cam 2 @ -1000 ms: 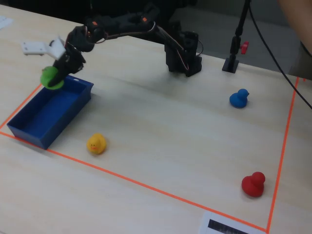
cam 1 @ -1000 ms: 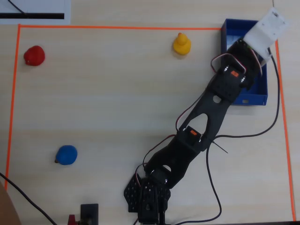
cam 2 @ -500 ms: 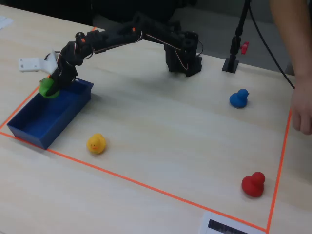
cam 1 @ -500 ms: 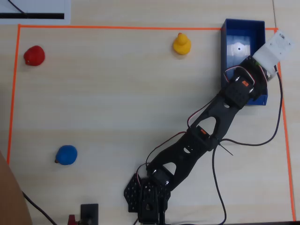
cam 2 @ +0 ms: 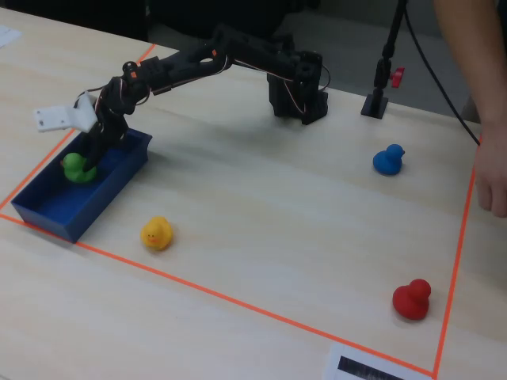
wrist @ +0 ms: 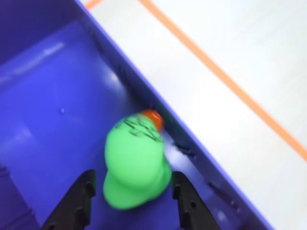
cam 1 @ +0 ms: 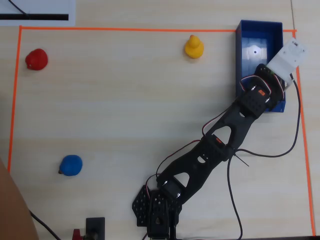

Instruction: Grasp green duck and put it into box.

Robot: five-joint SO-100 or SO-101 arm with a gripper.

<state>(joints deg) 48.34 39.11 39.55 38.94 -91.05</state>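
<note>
Overhead: arm stretched to the box (cam 1: 250,31), wrist block hiding the duck, so nothing visible of the drop. Wrist: gripper (wrist: 130,189) partly open, fingers clear of the duck (wrist: 135,158), evidently let go; lying blurred inside against the far wall. Fixed: duck down in the box end under the gripper.

Box (wrist: 57,96): blue plastic, glossy floor throwing soft highlights; green duck (wrist: 136,160): smooth rubbery-looking plastic, slight sheen, orange beak; gripper (wrist: 132,191) fingers (wrist: 79,203): matt black plastic; table (cam 2: 301,214): pale wood-grain laminate, smooth, low sheen; orange border tape (cam 2: 238,301): flat, matt; yellow duck (cam 2: 157,233), blue duck (cam 2: 388,159), red duck (cam 2: 412,298): same smooth moulded finish; arm (cam 1: 220,145): matt black plastic.
</note>
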